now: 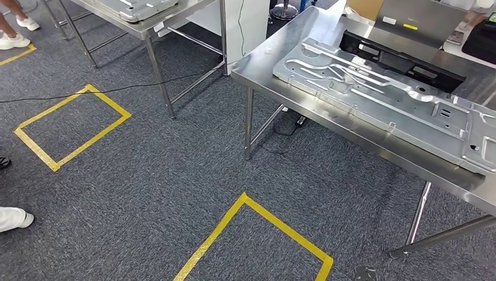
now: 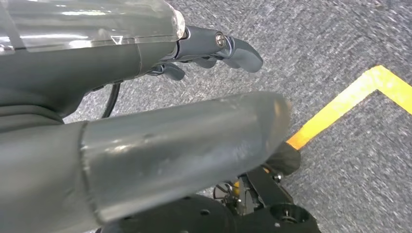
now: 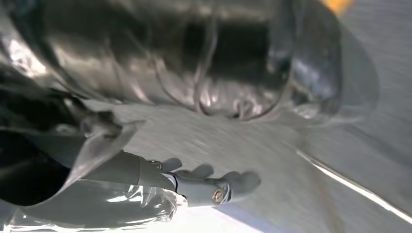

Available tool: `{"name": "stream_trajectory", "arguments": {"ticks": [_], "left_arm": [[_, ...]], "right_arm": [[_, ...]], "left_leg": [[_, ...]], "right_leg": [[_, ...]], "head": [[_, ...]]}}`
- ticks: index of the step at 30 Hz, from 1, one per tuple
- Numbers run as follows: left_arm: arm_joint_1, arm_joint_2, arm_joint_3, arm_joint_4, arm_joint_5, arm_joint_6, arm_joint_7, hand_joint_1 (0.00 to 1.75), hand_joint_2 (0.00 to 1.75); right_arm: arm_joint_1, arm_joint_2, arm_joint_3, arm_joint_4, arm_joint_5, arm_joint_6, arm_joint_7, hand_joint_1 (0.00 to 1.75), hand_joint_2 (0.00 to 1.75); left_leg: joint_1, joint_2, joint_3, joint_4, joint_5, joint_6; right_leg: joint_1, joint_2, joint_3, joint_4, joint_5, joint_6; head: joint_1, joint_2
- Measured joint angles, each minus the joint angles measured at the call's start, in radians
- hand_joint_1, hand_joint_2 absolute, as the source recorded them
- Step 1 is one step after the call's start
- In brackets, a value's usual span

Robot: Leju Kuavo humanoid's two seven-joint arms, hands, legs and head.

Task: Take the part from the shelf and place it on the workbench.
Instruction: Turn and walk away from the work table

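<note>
Grey carpet spans the head view, marked with yellow tape squares. At two o'clock stands the steel workbench, and the large stamped metal part lies flat on it, a black part just behind. The left hand hangs over carpet, fingers loosely apart, holding nothing. The right hand is blurred; its fingers look extended and empty.

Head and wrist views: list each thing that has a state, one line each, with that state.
Metal panel: lying flat on the steel table, its near edge close to the table's edge.
Black part: lying on the table behind the panel.
Left hand: holding nothing, fingers apart, over the carpet.
Right hand: holding nothing; picture blurred.
Second panel: lying on the far table.
</note>
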State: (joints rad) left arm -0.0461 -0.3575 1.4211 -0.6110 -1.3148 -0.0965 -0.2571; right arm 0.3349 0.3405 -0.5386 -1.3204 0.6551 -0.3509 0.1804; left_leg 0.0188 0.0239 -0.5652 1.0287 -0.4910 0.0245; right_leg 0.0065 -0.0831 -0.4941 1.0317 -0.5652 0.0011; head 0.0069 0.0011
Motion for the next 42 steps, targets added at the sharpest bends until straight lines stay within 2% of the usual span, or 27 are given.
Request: {"name": "stream_trajectory", "arguments": {"ticks": [1,3,4,5,6,7,9,11,12,13,15,17,18,20,21,23,25,27,29,31,33,35,36,37,38,40,42], "left_arm": [[-0.001,0.001,0.000,0.000,-0.003,0.000,0.000,0.00,0.00],[-0.004,0.005,-0.001,0.000,-0.006,0.001,0.000,0.00,0.00],[-0.006,0.007,-0.002,0.000,-0.007,0.002,0.000,0.00,0.00],[-0.006,0.009,-0.002,0.000,-0.007,0.002,0.000,0.00,0.00],[-0.005,0.011,-0.002,0.000,-0.007,0.003,0.000,0.00,0.00],[-0.004,0.013,-0.001,0.000,-0.007,0.003,0.000,0.00,0.00],[-0.004,0.016,-0.001,0.000,-0.007,0.004,0.000,0.00,0.00],[-0.008,0.021,-0.001,0.002,-0.007,0.005,0.000,0.00,0.00],[-0.009,0.023,-0.001,0.004,-0.007,0.006,0.000,0.00,0.00],[-0.009,0.027,-0.001,0.008,-0.007,0.008,-0.001,0.00,0.00],[-0.007,0.036,-0.001,0.018,-0.008,0.010,-0.003,0.00,0.00],[-0.009,0.047,-0.001,0.029,-0.008,0.011,-0.006,0.00,0.00],[-0.011,0.052,-0.001,0.033,-0.009,0.012,-0.008,0.00,0.00],[-0.012,0.061,-0.001,0.045,-0.010,0.014,-0.013,0.00,0.00],[-0.010,0.065,-0.001,0.051,-0.012,0.015,-0.016,0.00,0.00],[-0.008,0.074,-0.001,0.064,-0.013,0.020,-0.018,0.00,0.00],[-0.011,0.084,-0.001,0.072,-0.013,0.025,-0.019,0.00,0.00],[-0.014,0.091,-0.001,0.080,-0.014,0.028,-0.019,0.00,0.00],[-0.012,0.094,-0.001,0.088,-0.015,0.031,-0.018,0.00,0.00],[-0.012,0.096,-0.001,0.095,-0.015,0.034,-0.016,0.00,0.00],[-0.016,0.098,-0.001,0.101,-0.015,0.036,-0.015,0.00,0.00],[-0.017,0.099,-0.001,0.106,-0.015,0.036,-0.015,0.00,0.00],[-0.017,0.099,-0.001,0.108,-0.015,0.036,-0.015,0.00,0.00],[-0.016,0.099,-0.001,0.111,-0.015,0.036,-0.015,0.00,0.00],[-0.015,0.099,-0.001,0.113,-0.015,0.036,-0.015,0.00,0.00],[-0.016,0.100,-0.002,0.117,-0.016,0.036,-0.016,0.00,0.00],[-0.018,0.102,-0.002,0.120,-0.018,0.036,-0.017,0.00,0.00]], "right_arm": [[-0.037,0.001,-0.038,0.078,0.039,0.013,0.019,0.00,0.00],[-0.105,0.002,-0.130,0.237,0.121,0.034,0.053,0.00,0.00],[-0.130,0.002,-0.173,0.303,0.154,0.040,0.066,0.00,0.00],[-0.150,0.002,-0.210,0.359,0.176,0.043,0.074,0.00,0.00],[-0.166,0.002,-0.238,0.407,0.188,0.045,0.079,0.00,0.00],[-0.181,0.002,-0.261,0.448,0.194,0.046,0.083,0.00,0.00],[-0.208,0.002,-0.301,0.514,0.204,0.059,0.084,0.00,0.00],[-0.234,0.002,-0.342,0.569,0.216,0.091,0.079,0.00,0.00],[-0.247,0.002,-0.361,0.591,0.222,0.111,0.073,0.00,0.00],[-0.261,0.002,-0.379,0.612,0.229,0.131,0.062,0.00,0.00],[-0.281,0.002,-0.408,0.645,0.242,0.164,0.038,0.00,0.00],[-0.289,0.002,-0.433,0.673,0.251,0.183,0.020,0.00,0.00],[-0.291,0.002,-0.443,0.684,0.256,0.190,0.011,0.00,0.00],[-0.297,0.001,-0.462,0.705,0.269,0.208,-0.009,0.00,0.00],[-0.303,0.001,-0.471,0.714,0.277,0.216,-0.018,0.00,0.00],[-0.315,0.000,-0.486,0.729,0.290,0.229,-0.029,0.00,0.00],[-0.323,0.000,-0.499,0.742,0.301,0.239,-0.034,0.00,0.00],[-0.332,-0.001,-0.511,0.753,0.312,0.247,-0.035,0.00,0.00],[-0.342,-0.003,-0.519,0.762,0.321,0.253,-0.033,0.00,0.00],[-0.347,-0.006,-0.527,0.770,0.327,0.256,-0.031,0.00,0.00],[-0.347,-0.009,-0.535,0.777,0.329,0.257,-0.029,0.00,0.00],[-0.346,-0.012,-0.541,0.782,0.331,0.257,-0.029,0.00,0.00],[-0.346,-0.014,-0.544,0.785,0.332,0.257,-0.029,0.00,0.00],[-0.346,-0.015,-0.546,0.788,0.333,0.257,-0.028,0.00,0.00],[-0.346,-0.016,-0.548,0.790,0.335,0.259,-0.028,0.00,0.00],[-0.346,-0.017,-0.554,0.797,0.340,0.266,-0.027,0.00,0.00],[-0.348,-0.018,-0.560,0.804,0.345,0.273,-0.029,0.00,0.00]], "left_leg": [[0.003,-0.007,0.000,-0.004,0.004,0.005],[0.004,-0.024,-0.005,-0.005,0.007,0.010],[0.004,-0.037,-0.007,-0.005,0.008,0.010],[0.004,-0.051,-0.008,-0.005,0.009,0.010],[0.005,-0.066,-0.007,-0.005,0.009,0.009],[0.006,-0.080,-0.004,-0.005,0.010,0.007],[0.007,-0.106,-0.002,-0.004,0.010,-0.002],[0.011,-0.129,-0.009,-0.004,0.014,-0.019],[0.013,-0.140,-0.013,-0.006,0.018,-0.029],[0.016,-0.153,-0.017,-0.009,0.022,-0.038],[0.017,-0.125,-0.026,0.003,0.015,-0.048],[0.012,-0.062,-0.066,0.087,-0.036,-0.047],[0.010,-0.044,-0.097,0.151,-0.070,-0.046],[0.009,-0.033,-0.141,0.257,-0.111,-0.045],[0.007,-0.031,-0.137,0.262,-0.105,-0.042],[-0.002,-0.015,-0.070,0.160,-0.053,-0.027],[-0.016,0.024,0.005,0.031,-0.016,-0.005],[-0.025,0.038,0.026,-0.015,-0.010,0.005],[-0.022,0.019,0.026,-0.027,0.001,0.008],[-0.013,0.002,0.031,-0.045,0.015,0.014],[-0.008,-0.017,0.027,-0.054,0.026,0.018],[-0.007,-0.040,0.019,-0.052,0.031,0.016],[-0.005,-0.053,0.016,-0.051,0.033,0.012],[-0.002,-0.066,0.015,-0.048,0.034,0.008],[0.002,-0.079,0.013,-0.044,0.033,0.003],[0.008,-0.103,0.006,-0.031,0.030,-0.014],[0.010,-0.122,-0.005,-0.023,0.031,-0.033]], "right_leg": [[-0.004,0.024,-0.016,0.035,-0.026,0.006],[-0.014,0.065,-0.073,0.154,-0.093,0.016],[-0.018,0.071,-0.103,0.213,-0.116,0.019],[-0.022,0.073,-0.121,0.248,-0.120,0.020],[-0.025,0.075,-0.122,0.244,-0.101,0.021],[-0.028,0.080,-0.106,0.203,-0.064,0.021],[-0.033,0.127,-0.053,0.069,0.012,0.018],[-0.032,0.172,-0.027,-0.004,0.038,0.015],[-0.028,0.177,-0.026,-0.007,0.035,0.012],[-0.025,0.165,-0.025,-0.010,0.037,0.006],[-0.023,0.138,-0.020,-0.021,0.044,-0.011],[-0.019,0.106,-0.016,-0.031,0.049,-0.029],[-0.014,0.089,-0.017,-0.031,0.049,-0.034],[-0.002,0.054,-0.019,-0.030,0.047,-0.041],[0.004,0.039,-0.020,-0.029,0.046,-0.043],[0.013,0.013,-0.018,-0.028,0.044,-0.046],[0.021,-0.009,-0.015,-0.026,0.040,-0.046],[0.021,-0.027,-0.013,-0.025,0.039,-0.041],[0.019,-0.037,-0.010,-0.024,0.037,-0.033],[0.015,0.003,-0.022,0.009,0.009,-0.020],[0.002,0.060,-0.068,0.109,-0.054,-0.006],[-0.014,0.078,-0.120,0.220,-0.098,0.006],[-0.021,0.080,-0.128,0.236,-0.093,0.012],[-0.028,0.081,-0.117,0.214,-0.068,0.018],[-0.036,0.088,-0.089,0.157,-0.029,0.025],[-0.045,0.131,-0.031,0.034,0.022,0.034],[-0.042,0.157,-0.015,-0.009,0.030,0.028]], "head": [[0.000,0.000],[0.000,0.000],[0.000,0.000],[0.000,0.000],[0.000,0.000],[0.000,0.000],[0.000,0.000],[0.000,0.000],[0.000,0.000],[0.000,0.000],[-0.001,0.000],[-0.001,0.000],[-0.002,0.000],[-0.002,0.000],[-0.002,0.000],[-0.002,0.000],[-0.002,0.000],[-0.002,0.000],[-0.002,0.000],[-0.002,0.000],[-0.002,0.000],[-0.002,0.000],[-0.002,0.000],[-0.002,0.000],[-0.002,0.000],[-0.002,0.000],[-0.002,0.000]]}}
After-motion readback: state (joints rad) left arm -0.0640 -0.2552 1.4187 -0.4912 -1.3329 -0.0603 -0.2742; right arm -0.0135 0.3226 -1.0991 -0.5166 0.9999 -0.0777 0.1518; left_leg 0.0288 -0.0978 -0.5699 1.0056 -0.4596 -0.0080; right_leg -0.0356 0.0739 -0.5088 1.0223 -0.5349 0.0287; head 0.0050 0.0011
